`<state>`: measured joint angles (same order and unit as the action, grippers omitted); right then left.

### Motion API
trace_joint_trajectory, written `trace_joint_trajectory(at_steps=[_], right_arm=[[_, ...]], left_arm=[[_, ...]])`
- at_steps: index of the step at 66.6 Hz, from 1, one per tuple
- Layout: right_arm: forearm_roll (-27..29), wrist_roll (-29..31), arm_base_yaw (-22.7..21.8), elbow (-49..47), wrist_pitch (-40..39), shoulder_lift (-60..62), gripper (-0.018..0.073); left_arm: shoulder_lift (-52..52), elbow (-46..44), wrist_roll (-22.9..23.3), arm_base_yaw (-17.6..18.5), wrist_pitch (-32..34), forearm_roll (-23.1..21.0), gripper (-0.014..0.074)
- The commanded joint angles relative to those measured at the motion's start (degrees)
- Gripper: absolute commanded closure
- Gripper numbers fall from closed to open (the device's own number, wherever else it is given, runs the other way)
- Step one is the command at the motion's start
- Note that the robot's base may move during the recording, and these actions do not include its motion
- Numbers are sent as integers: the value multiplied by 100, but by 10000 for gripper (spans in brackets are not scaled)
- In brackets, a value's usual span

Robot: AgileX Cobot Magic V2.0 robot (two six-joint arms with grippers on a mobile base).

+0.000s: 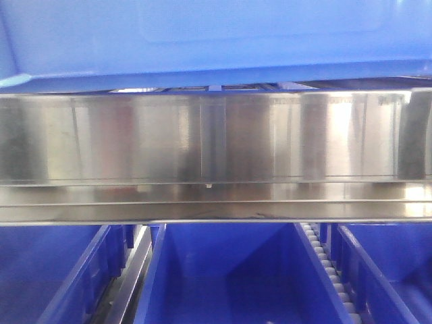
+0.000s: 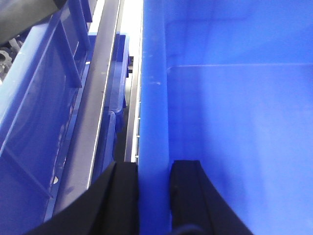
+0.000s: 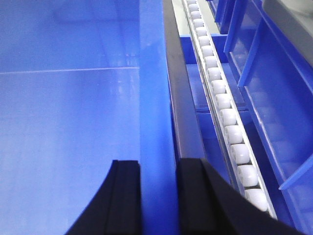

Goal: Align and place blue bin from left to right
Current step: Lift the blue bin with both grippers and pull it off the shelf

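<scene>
Facing a brushed-steel rack beam (image 1: 216,145) across the whole front view, with a lower tier beneath it. Carrying the blue bin (image 1: 202,34) raised above that beam, filling the top of the front view, with a thin lit gap between underside and steel. Looking down past the beam onto darker blue bins (image 1: 229,270) side by side on the lower tier, open-topped, nothing visible inside.

Flanked in the left wrist view by a neighbouring bin (image 2: 34,122) and a side rail (image 2: 95,122); in the right wrist view by a grey rail (image 3: 183,107) just beside the wall and a track of white rollers (image 3: 225,112) beyond it.

Pinching the bin's left wall with the left gripper (image 2: 154,169), one black finger outside and one inside. Pinching the right wall likewise with the right gripper (image 3: 157,169), both pairs pressed onto the plastic.

Judged as mid-carry: lifted and held level between two arms, not yet set down. Calling next for an even two-arm shift toward the right, keeping the walls parallel to the rails. Then lowering squarely into the lane, without tipping or catching the rim on steel.
</scene>
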<state>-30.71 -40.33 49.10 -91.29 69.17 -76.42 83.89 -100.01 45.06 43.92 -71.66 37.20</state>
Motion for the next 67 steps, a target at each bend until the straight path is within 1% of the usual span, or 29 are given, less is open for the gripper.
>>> trace_joint_trajectory(at_steps=[1,67], right_arm=[[274,-24,130,-49,-969,46,638],[274,-24,130,-49,-969,46,638]], left_arm=[[-69,-70,49,200,1006,-305,707],[-69,-70,49,200,1018,-241,707]])
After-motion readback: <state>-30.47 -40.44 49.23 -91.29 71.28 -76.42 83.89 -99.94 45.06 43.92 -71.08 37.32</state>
